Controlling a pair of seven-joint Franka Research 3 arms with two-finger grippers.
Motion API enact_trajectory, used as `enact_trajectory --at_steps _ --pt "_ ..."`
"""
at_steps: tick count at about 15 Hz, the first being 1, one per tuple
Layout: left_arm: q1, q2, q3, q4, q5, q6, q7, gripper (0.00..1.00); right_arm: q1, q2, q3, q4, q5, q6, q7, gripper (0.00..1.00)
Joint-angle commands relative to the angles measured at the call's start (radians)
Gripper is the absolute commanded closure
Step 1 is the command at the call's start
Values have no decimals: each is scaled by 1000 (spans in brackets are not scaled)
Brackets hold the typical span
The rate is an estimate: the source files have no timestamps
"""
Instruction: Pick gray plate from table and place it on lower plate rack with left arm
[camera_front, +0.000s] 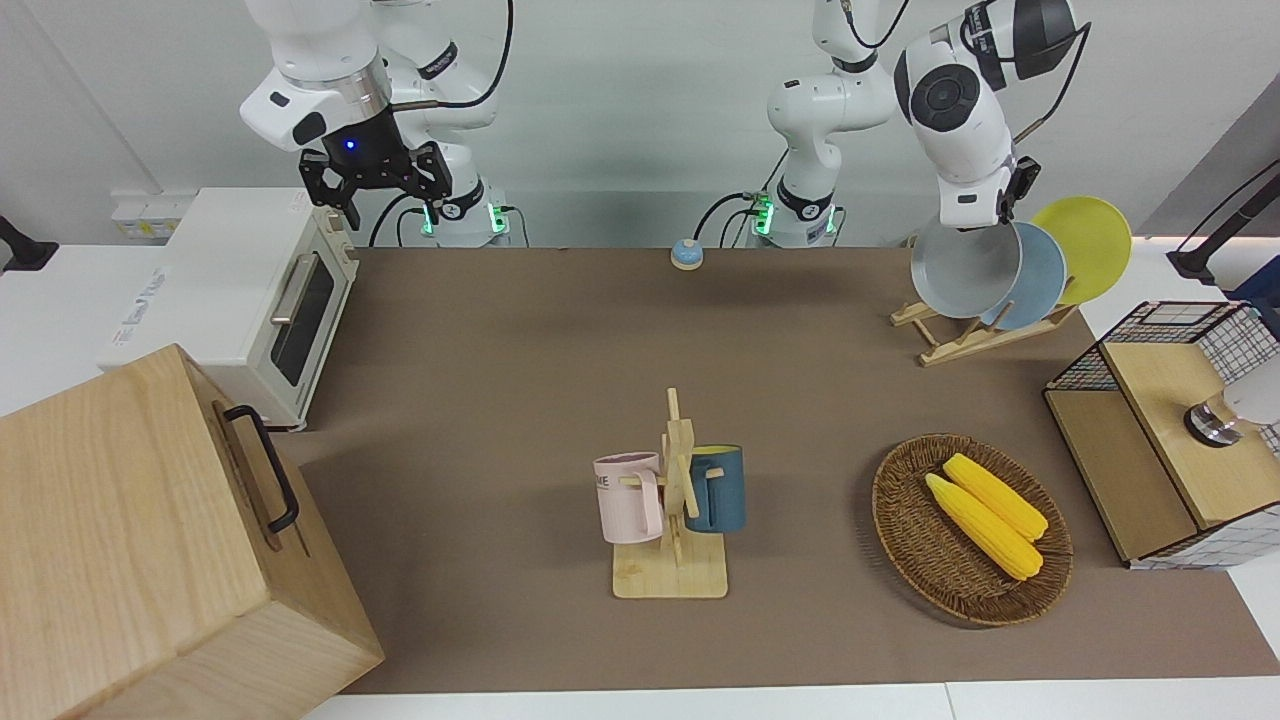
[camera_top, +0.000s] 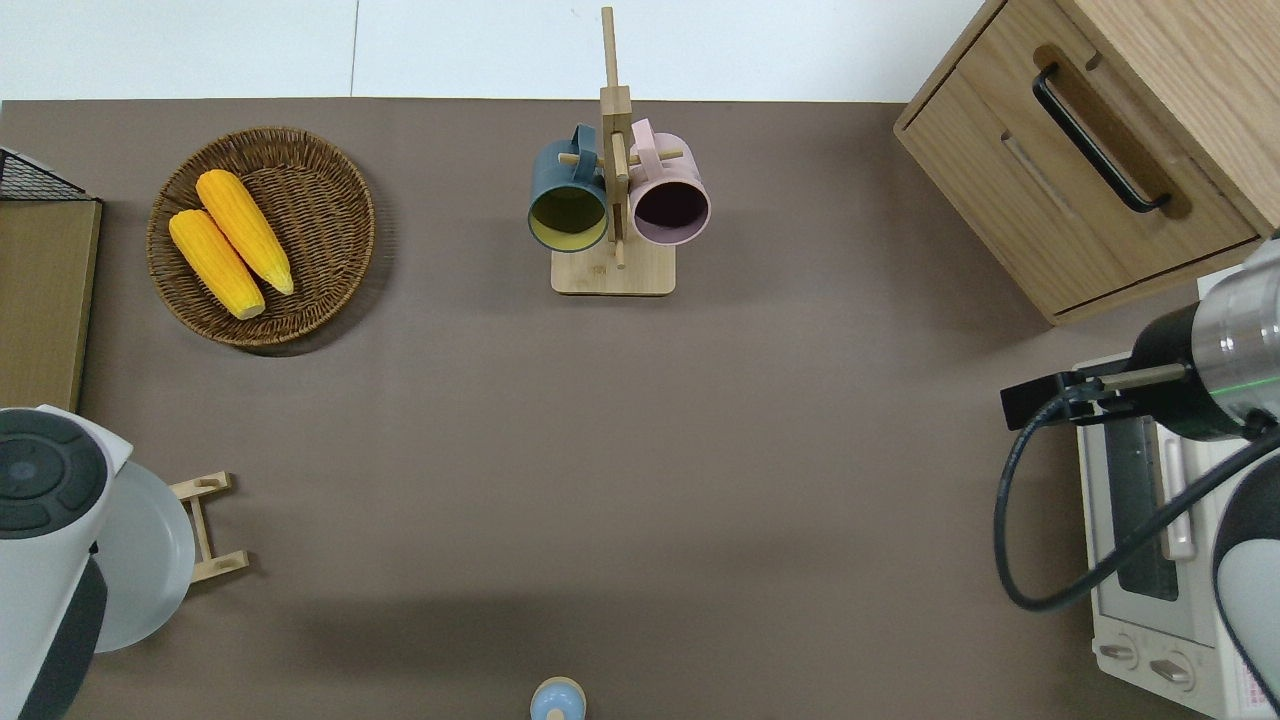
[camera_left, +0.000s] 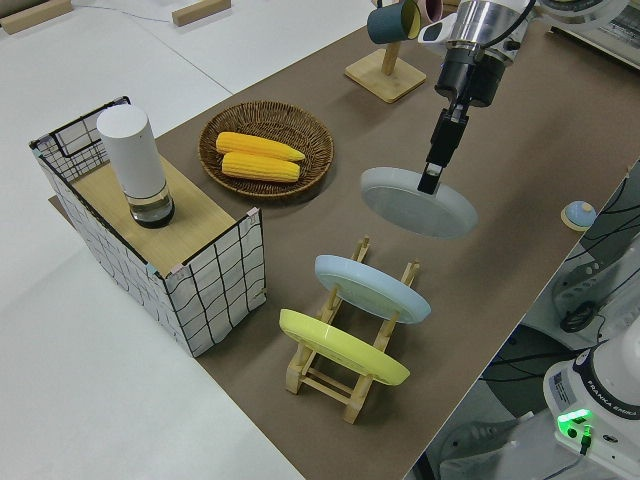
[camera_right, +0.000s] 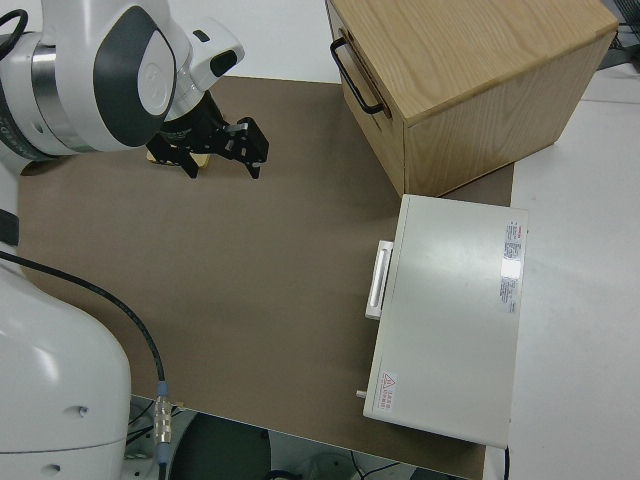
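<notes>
Front view, listed across from its left edge: right claw (camera_front: 375, 185), fingers spread wide and holding nothing, parked. White toaster oven (camera_front: 262, 300) and wooden drawer box (camera_front: 150, 540) at the right arm's end of the surface (camera_front: 500, 380). Mug stand (camera_front: 678, 500) mid-surface, carrying a pink mug (camera_front: 630, 497) and a dark blue mug (camera_front: 718, 488). Wicker basket (camera_front: 900, 500) with two corn cobs (camera_front: 985, 515). Left claw (camera_left: 437, 172), fingers pinched on the rim of the gray plate (camera_front: 965, 270), which hangs tilted in the air over the end of the lower plate rack (camera_front: 975, 335) nearest mid-table, apparently lined up for the free slot. Light blue plate (camera_front: 1040, 275) and yellow plate (camera_front: 1090, 245) already stand slanted in the slots farther from mid-table. Edge grip likely chosen so the plate can slide between pegs. Placement judged close, not yet seated.
</notes>
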Motion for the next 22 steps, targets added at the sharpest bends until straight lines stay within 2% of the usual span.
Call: enact_trajectory --at_steps 1,9,20,22 --pt "-15 -42 6 -71 50 39 -33 1000 -10 -2 6 6 10 -14 -1 11" --pt "-15 -52 6 -142 99 73 -82 1000 -10 -2 6 6 10 -14 0 13" --pt "-15 -63 7 -205 101 146 -171 1000 -10 -2 6 6 10 -14 0 13" --pt "-16 -51 3 -255 134 166 -246 1000 -10 -2 6 6 10 -14 0 13"
